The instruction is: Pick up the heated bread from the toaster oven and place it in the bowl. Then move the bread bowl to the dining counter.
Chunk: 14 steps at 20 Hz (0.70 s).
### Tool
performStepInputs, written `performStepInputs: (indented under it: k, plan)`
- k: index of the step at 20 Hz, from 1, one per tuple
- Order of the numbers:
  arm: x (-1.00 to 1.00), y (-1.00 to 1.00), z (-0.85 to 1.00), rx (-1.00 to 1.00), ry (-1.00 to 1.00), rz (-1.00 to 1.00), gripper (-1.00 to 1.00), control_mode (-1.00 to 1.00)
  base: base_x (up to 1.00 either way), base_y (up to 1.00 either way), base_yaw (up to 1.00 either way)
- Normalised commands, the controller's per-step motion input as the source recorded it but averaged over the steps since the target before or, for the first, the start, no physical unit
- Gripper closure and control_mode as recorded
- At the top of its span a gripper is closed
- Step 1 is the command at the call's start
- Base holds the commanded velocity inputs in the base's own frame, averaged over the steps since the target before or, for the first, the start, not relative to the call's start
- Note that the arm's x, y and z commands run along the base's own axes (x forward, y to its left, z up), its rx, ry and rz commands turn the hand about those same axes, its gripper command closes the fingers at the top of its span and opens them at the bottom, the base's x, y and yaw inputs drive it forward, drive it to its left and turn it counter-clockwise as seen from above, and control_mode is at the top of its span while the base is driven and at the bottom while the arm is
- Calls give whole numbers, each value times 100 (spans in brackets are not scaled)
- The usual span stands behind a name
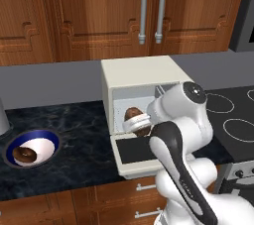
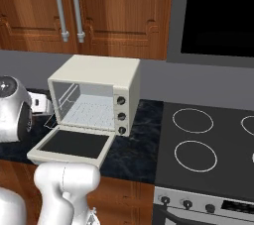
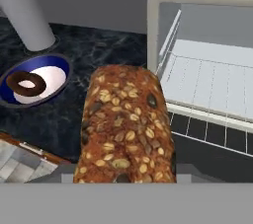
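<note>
Your gripper (image 1: pixel 138 123) was clamped on the heated bread (image 3: pixel 126 124), held just outside the toaster oven (image 1: pixel 141 78) mouth, above the dropped door (image 2: pixel 72 144). The bread was a brown slab, its crust rough and studded with pale oats and dark seeds. The oven was a cream-white box with rounded edges, a thin wire rack (image 3: pixel 207 87) inside and three dark round knobs (image 2: pixel 120 115) down its side. The door had a dark glass panel in a cream frame. The bowl (image 1: pixel 55 142) was round and shallow, glossy dark blue on the rim and white inside, well to the left of the oven, and it had a chocolate-brown ring donut (image 3: pixel 25 83) in it. The counter (image 1: pixel 74 140) was black stone with pale marbling. You had no readable lettering anywhere, knobs included.
</note>
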Motion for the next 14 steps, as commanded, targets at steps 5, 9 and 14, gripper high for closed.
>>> performStepInputs:
  k: [5,9,14]
  plan:
    - [-91,100,86,-5,1,23,100,-100,0,0,0]
    - [-18,100,4,-12,9,15,100,-100,0,0,0]
    - [23,83,-46,-8,5,7,100,-100,0,0,0]
